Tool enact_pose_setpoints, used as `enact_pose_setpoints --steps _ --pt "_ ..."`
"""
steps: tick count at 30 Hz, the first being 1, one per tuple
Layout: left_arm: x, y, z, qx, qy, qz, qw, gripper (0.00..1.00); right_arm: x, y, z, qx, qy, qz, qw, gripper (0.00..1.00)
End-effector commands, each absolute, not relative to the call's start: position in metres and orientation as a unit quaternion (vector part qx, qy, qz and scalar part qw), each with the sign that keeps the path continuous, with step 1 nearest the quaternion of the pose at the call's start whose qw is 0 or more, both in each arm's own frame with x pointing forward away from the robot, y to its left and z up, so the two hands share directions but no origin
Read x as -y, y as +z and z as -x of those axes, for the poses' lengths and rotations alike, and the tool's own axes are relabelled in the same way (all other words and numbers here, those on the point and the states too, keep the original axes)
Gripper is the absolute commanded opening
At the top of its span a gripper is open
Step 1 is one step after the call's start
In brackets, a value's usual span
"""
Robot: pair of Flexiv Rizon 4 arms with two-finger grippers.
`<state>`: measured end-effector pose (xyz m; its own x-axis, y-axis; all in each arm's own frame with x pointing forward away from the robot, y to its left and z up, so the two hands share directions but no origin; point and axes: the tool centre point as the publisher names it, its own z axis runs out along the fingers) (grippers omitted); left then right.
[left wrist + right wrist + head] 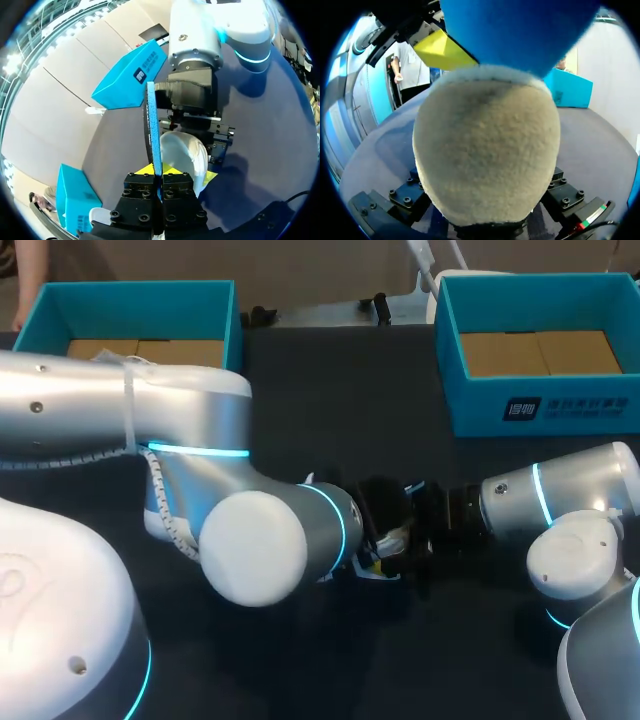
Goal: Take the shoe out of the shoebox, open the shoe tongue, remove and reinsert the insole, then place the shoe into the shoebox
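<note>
Pinching insole (154, 125): left gripper (159, 172) clamped on its edge.
Shoe (487, 150): right gripper (405, 535) grips it.
Risk: thin insole may buckle, missing the shoe.

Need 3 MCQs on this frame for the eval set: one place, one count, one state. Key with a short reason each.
1. Where is the thin blue foam insole?
A) in a box
B) between the left hand's yellow tips
C) lying flat

2. How many open teal cardboard shoeboxes stand on the dark table?
A) two
B) one
C) three

3. The left hand is:
A) open
B) out of view
C) shut on the insole

Key: 1B, the left wrist view shows the insole edge-on between the tips. 2A, the head view shows one box at the back left and one at the back right. 3C, both tips press the insole from two sides.
</note>
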<state>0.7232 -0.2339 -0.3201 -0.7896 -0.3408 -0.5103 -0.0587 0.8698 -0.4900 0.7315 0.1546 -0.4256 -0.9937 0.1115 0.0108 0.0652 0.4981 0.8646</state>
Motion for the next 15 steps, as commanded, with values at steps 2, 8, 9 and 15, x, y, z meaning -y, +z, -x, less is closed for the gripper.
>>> enact_pose_setpoints --steps 2,8,9,15 --pt "0.226 -0.295 -0.725 -0.919 -0.248 0.105 0.287 0.0 -0.16 -0.431 -0.732 -0.866 0.497 -0.052 0.023 0.0" --pt "0.233 -0.279 -0.727 -0.924 -0.265 0.093 0.261 0.0 -0.16 -0.431 -0.732 -0.866 0.497 -0.052 0.023 0.0" --pt "0.235 -0.276 -0.728 -0.924 -0.268 0.092 0.257 0.0 -0.16 -0.431 -0.732 -0.866 0.497 -0.052 0.023 0.0" --pt "0.244 -0.26 -0.732 -0.93 -0.285 0.076 0.221 0.0 -0.16 -0.431 -0.732 -0.866 0.497 -0.052 0.023 0.0"
